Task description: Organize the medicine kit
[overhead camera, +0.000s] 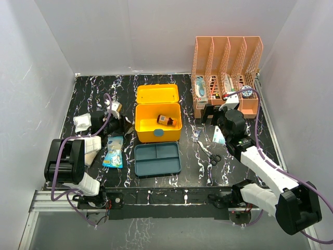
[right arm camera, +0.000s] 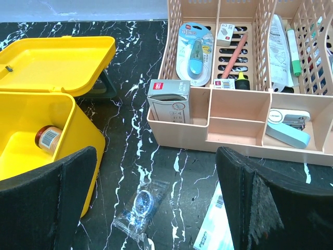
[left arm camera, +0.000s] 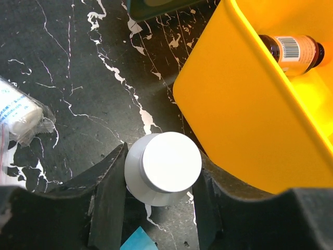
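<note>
The yellow medicine kit (overhead camera: 157,125) stands open at mid-table with its lid (overhead camera: 157,95) folded back. A brown bottle (overhead camera: 166,120) lies inside it and also shows in the left wrist view (left arm camera: 294,51). The teal insert tray (overhead camera: 157,159) lies on the table in front of the kit. My left gripper (overhead camera: 112,123) is just left of the kit. In the left wrist view it (left arm camera: 161,156) is shut on a white-capped bottle (left arm camera: 163,165) that stands on the table beside the kit's wall (left arm camera: 244,99). My right gripper (overhead camera: 221,119) is right of the kit, and in its own view (right arm camera: 151,208) it is wide open and empty.
An orange mesh rack (overhead camera: 227,73) with stationery stands at the back right. A clear bag (right arm camera: 139,208), a white packet (overhead camera: 218,136) and scissors (overhead camera: 211,155) lie right of the kit. A blue packet (overhead camera: 113,151), a white roll (overhead camera: 92,143) and bagged gauze (left arm camera: 21,112) lie left.
</note>
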You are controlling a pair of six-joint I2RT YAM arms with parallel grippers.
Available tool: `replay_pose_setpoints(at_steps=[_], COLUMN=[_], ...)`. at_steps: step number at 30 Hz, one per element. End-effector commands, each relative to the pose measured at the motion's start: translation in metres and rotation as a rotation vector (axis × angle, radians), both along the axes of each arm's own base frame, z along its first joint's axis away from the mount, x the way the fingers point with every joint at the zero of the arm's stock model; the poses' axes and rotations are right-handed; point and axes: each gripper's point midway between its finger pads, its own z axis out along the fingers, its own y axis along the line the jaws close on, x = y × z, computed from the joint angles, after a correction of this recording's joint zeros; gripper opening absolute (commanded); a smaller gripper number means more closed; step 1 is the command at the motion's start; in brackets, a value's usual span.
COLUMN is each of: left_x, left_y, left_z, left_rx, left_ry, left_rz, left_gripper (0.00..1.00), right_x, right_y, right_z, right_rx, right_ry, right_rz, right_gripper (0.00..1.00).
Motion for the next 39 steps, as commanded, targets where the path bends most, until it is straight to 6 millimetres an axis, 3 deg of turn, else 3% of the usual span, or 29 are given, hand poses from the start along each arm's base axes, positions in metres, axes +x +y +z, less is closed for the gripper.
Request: replay_pose_setpoints(at_steps=[1, 5, 11, 13, 21, 31, 35, 39], left_x=[0.01, 0.008, 0.004, 0.004, 0.008, 0.02, 0.023, 0.02], left_y=[-0.002, -0.003, -0.002, -0.002, -0.006, -0.007, -0.015, -0.034], left_z=[0.013, 0.013, 0.022, 0.031, 0.068, 0.139, 0.16, 0.169], left_rx=[0.001, 0.003, 0.034, 0.05, 0.106, 0.272, 0.324, 0.426], left_ry=[-0.031, -0.026, -0.03, -0.043, -0.054, -0.047, 0.006, 0.037], left_rz=[0.002, -0.003, -0.029, -0.041, -0.131, -0.346, -0.437, -0.513], left_gripper=[0.22, 0.21, 0.05, 0.0, 0.0, 0.0, 0.0, 0.0], right_x=[0.001, 0.001, 0.0, 0.0, 0.0, -0.001, -0.001, -0.002], right_y=[0.0, 0.0, 0.001, 0.0, 0.001, -0.004, -0.004, -0.005], right_z=[0.028, 0.027, 0.022, 0.021, 0.019, 0.028, 0.03, 0.032], right_rx=[0.033, 0.032, 0.036, 0.037, 0.045, 0.032, 0.032, 0.032], right_ry=[-0.072, -0.07, -0.065, -0.064, -0.066, -0.082, -0.088, -0.09], right_rz=[-0.01, -0.01, -0.008, -0.009, -0.008, -0.025, -0.026, -0.029], right_gripper=[0.98, 0.98, 0.98, 0.98, 0.98, 0.98, 0.98, 0.98])
